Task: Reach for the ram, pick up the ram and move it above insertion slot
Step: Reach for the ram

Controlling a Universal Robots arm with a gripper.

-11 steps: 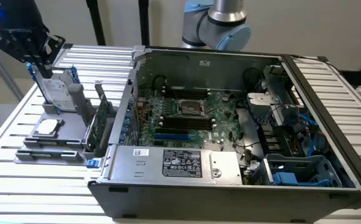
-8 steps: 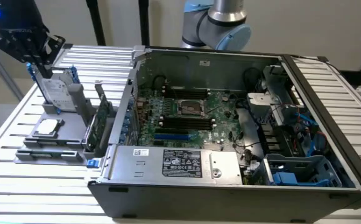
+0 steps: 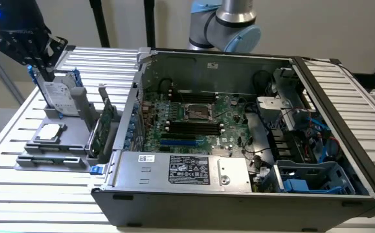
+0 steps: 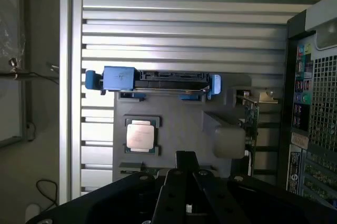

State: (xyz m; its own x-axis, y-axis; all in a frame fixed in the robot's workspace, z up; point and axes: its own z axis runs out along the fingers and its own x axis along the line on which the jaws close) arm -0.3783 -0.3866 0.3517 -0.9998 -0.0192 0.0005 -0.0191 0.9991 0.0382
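Note:
My gripper [image 3: 45,73] hangs at the exterior view's far left, just above the silver hard drive in its blue frame [image 3: 61,97]. In the wrist view its fingertips [image 4: 185,156] meet with nothing between them. The ram [image 3: 48,159] shows as a thin dark strip, edge-on, in the front slot of the grey holder [image 3: 64,145]. It lies beyond the processor chip [image 3: 50,133] from the gripper. In the wrist view the ram [image 4: 136,168] is partly hidden by the gripper body. The black memory slots [image 3: 190,128] lie on the motherboard inside the open computer case [image 3: 239,184].
A green expansion card [image 3: 106,121] stands upright in the holder beside the case wall. The hard drive [image 4: 158,80] and processor chip [image 4: 140,135] lie under the wrist camera. Cables, a blue drive cage [image 3: 310,182] and the power supply [image 3: 187,170] crowd the case. The table is slatted metal [image 3: 38,199].

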